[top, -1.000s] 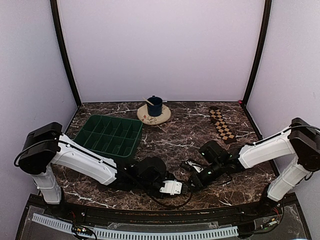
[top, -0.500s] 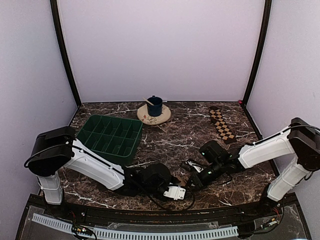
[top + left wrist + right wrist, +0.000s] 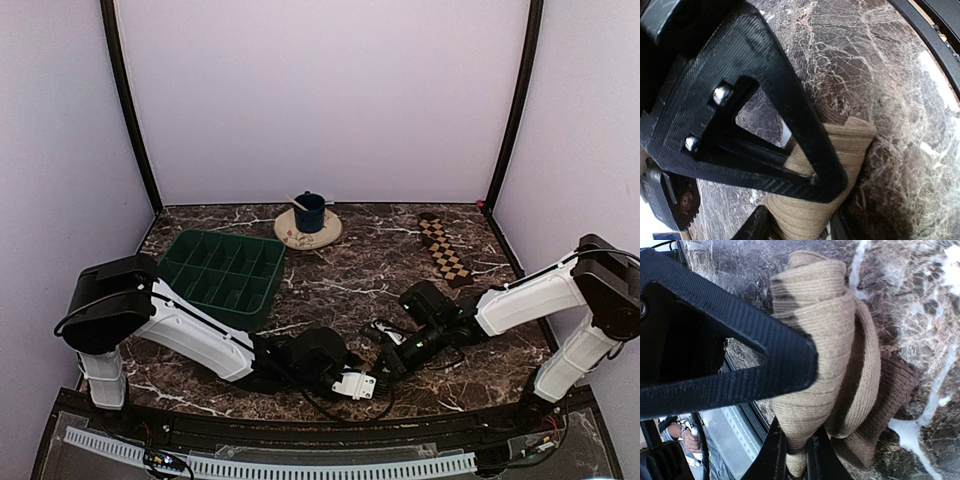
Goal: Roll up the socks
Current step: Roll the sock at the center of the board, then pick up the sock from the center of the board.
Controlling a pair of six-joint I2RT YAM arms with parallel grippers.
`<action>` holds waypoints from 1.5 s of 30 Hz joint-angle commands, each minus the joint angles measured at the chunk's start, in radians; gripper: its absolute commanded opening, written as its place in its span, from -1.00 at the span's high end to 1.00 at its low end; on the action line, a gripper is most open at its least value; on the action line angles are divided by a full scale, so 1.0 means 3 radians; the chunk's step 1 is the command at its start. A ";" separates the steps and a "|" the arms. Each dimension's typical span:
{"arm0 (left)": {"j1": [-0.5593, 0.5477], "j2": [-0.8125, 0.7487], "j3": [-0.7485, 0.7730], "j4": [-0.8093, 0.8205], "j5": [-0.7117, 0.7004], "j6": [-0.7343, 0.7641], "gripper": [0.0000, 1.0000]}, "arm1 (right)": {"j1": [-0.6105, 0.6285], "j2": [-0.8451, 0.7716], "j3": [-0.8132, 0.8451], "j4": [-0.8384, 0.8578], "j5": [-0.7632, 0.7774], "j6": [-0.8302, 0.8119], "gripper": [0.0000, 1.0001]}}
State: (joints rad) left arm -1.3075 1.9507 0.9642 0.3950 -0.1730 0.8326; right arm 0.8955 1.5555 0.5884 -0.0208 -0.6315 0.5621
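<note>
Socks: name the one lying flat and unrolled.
The checkered sock, a flat strip at far right; the tan sock is bunched into a bundle.

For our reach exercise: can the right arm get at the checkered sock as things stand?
Probably not yet: the right gripper is shut on the tan sock. Nothing lies between it and the checkered sock, so once freed it likely could.

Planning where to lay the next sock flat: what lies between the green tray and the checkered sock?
Nothing: the top view shows bare marble table between the green tray and the checkered sock. The saucer with the cup sits farther back.
</note>
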 commanded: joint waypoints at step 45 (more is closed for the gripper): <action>0.0080 0.0467 0.0611 -0.1858 0.0424 -0.0443 1.00 | -0.0014 -0.0756 -0.0308 -0.0268 0.0401 0.0083 0.33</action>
State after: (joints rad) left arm -1.2930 2.0239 1.1721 0.0956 -0.0868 0.7506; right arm 0.8837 1.3872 0.5232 -0.1040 -0.5560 0.5629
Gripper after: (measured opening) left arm 0.128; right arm 0.317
